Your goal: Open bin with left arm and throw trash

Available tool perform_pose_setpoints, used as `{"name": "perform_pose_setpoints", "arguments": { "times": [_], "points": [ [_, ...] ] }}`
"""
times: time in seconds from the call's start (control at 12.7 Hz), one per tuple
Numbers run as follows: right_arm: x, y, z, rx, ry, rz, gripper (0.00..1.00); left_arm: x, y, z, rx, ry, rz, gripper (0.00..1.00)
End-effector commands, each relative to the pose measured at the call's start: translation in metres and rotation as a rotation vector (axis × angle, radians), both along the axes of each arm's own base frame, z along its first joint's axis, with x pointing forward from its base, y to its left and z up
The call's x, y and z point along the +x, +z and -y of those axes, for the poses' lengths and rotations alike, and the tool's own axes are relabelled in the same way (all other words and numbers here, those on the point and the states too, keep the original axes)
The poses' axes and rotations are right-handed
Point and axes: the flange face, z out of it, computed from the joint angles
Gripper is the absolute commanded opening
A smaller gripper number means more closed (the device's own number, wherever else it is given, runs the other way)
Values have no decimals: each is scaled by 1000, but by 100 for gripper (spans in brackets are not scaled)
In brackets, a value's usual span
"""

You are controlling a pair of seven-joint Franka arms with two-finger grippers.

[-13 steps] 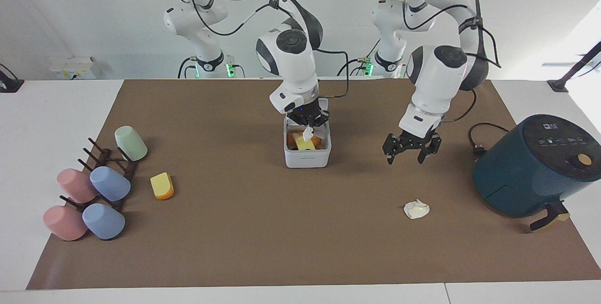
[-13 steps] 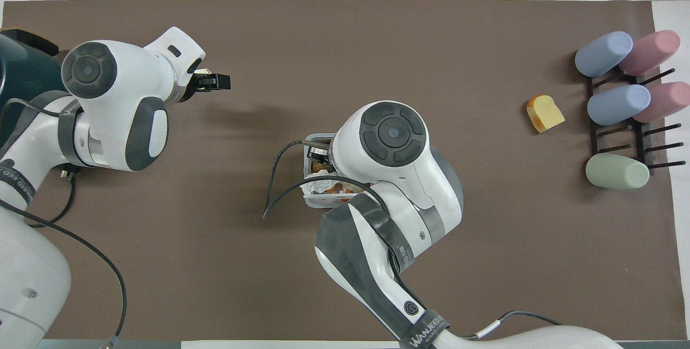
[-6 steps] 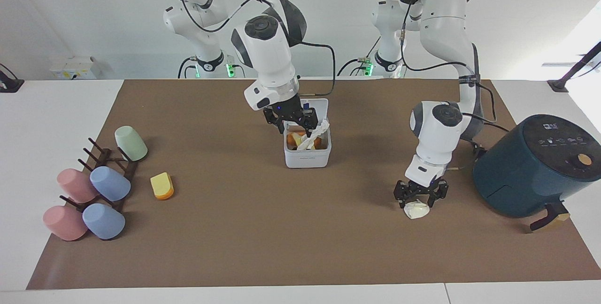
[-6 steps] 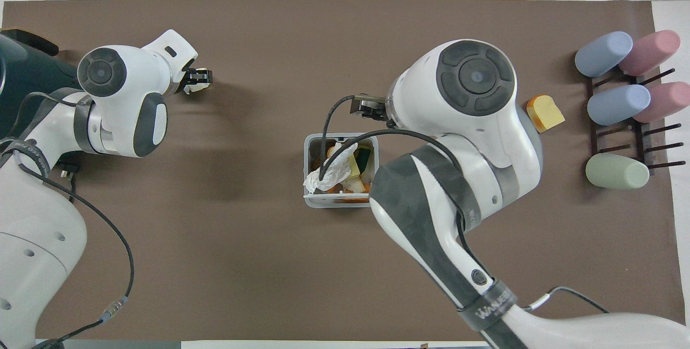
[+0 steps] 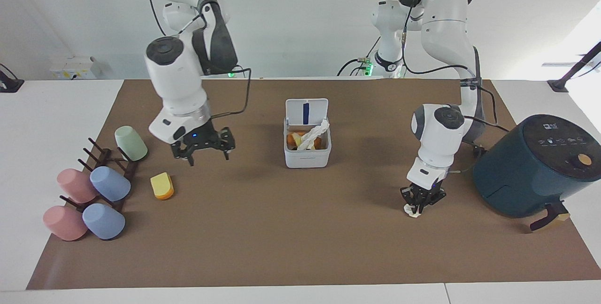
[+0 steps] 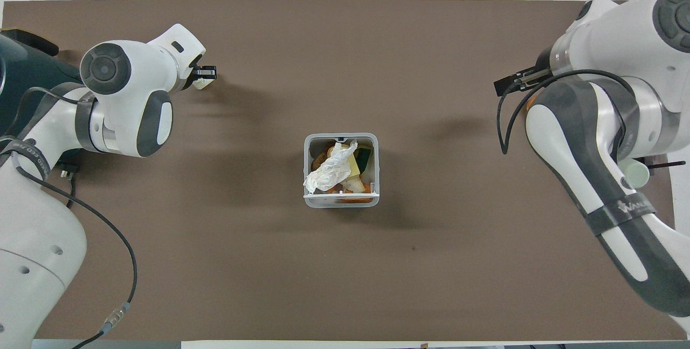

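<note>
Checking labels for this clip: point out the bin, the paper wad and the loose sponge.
bin (image 5: pixel 307 158): facing view, front wall under the open lid.
paper wad (image 5: pixel 412 211): facing view, cream edge showing below the left claw.
sponge (image 5: pixel 162 185): facing view, yellow top face, beside the cup rack.

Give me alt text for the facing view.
The left gripper is shut on the paper wad beside the air fryer. The bin stands open mid-mat, and the right gripper hangs open above the sponge.

Glossy plastic bin (image 5: pixel 307 153) holds crumpled paper tissue (image 6: pixel 330 168).
</note>
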Motion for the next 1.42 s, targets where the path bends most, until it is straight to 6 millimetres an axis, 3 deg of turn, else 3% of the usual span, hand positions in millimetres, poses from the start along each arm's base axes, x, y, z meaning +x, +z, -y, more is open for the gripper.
{"name": "perform_pose_setpoints", "arguments": {
  "times": [0.0,0.16,0.32,0.39,0.55,0.87,1.03,1.11,1.18,1.26,1.34],
  "points": [
    [-35,-42,27,-26,90,21,100,-34,70,33,29,-21,-51,0],
    [-38,-62,42,-30,110,-13,100,-66,99,77,26,0,-100,0],
    [-49,-89,76,-37,95,7,100,-105,111,130,50,-28,-169,0],
    [-49,-105,81,-36,87,14,100,-117,111,152,27,-16,-175,0],
    [-43,-116,76,-36,87,50,100,-136,112,186,-50,-38,-205,0],
    [-40,-136,94,-37,73,57,100,-185,88,256,-102,-109,-227,0],
    [-39,-143,99,-43,98,59,100,-203,62,272,-108,-126,-219,0],
    [-40,-146,105,-44,96,56,100,-203,44,273,-118,-126,-204,0],
    [-40,-146,105,-43,98,49,83,-202,29,280,-121,-134,-197,0],
    [-37,-141,106,-41,95,41,49,-201,20,281,-118,-131,-200,0],
    [-32,-133,106,-35,92,3,19,-199,23,281,-116,-130,-203,21]
  ]
}}
